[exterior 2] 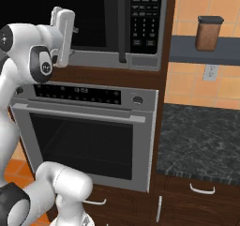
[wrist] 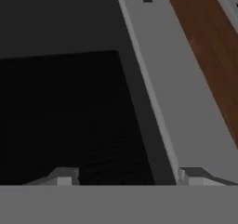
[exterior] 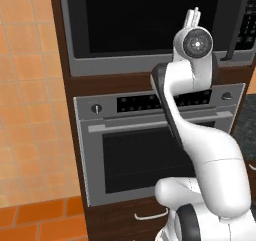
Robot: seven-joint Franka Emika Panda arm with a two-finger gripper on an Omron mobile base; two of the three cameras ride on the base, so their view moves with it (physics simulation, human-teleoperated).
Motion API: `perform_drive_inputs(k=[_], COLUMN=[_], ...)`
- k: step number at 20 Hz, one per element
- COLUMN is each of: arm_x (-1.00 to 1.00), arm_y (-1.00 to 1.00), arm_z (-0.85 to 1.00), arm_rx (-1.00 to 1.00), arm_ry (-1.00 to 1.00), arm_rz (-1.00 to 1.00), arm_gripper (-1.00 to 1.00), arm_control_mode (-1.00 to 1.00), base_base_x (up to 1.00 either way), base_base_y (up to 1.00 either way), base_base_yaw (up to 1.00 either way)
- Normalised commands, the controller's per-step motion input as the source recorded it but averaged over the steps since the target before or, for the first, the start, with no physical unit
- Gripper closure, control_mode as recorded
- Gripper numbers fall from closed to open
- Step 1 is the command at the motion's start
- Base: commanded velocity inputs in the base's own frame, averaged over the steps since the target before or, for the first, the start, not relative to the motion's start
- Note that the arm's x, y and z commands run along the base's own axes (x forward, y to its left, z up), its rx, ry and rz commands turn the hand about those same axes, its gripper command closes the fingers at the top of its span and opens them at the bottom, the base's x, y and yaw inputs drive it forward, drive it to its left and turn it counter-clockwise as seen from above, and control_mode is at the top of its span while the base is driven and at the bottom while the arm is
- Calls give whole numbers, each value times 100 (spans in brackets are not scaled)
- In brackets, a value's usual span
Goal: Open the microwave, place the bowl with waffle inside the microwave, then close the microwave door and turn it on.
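The microwave (exterior: 125,65) is built in high, above the oven. Its door (exterior: 150,20), a black glass panel, sits flush and shut, with the black vertical handle (exterior 2: 122,28) beside the button panel (exterior 2: 145,16). My arm is raised in front of the door's lower part, left of the handle, and the white hand (exterior 2: 63,26) points at the glass. In the hand view my gripper (wrist: 130,177) is open with nothing between its fingertips (wrist: 65,176), facing the door glass (wrist: 60,116) and the lower grey frame (wrist: 167,79). The bowl with waffle is out of view.
A grey oven (exterior: 150,150) with round knobs and a horizontal handle sits right below the microwave. To the right are a dark stone counter (exterior 2: 201,136), a shelf with a brown canister (exterior 2: 208,33), and an orange tiled wall (exterior: 25,85) on the left.
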Motion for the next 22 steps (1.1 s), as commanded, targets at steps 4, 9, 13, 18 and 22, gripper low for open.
perform_drive_inputs(k=[4, 9, 13, 18, 22], arm_x=[100, -5, -97, -66, -41], arm_y=[0, -2, -11, -2, 0], arm_z=[-12, -1, 4, 19, 11], arm_rx=[0, 0, -4, -23, -36], arm_ry=[2, 0, 0, 10, 17], arm_rz=[8, 11, 17, 17, 17], arm_gripper=[-100, -100, -100, -100, 100], arm_control_mode=[-100, -100, -100, -100, -100], base_base_x=[0, 0, 0, 0, 0], base_base_y=[0, 0, 0, 0, 0], base_base_yaw=[0, 0, 0, 0, 0])
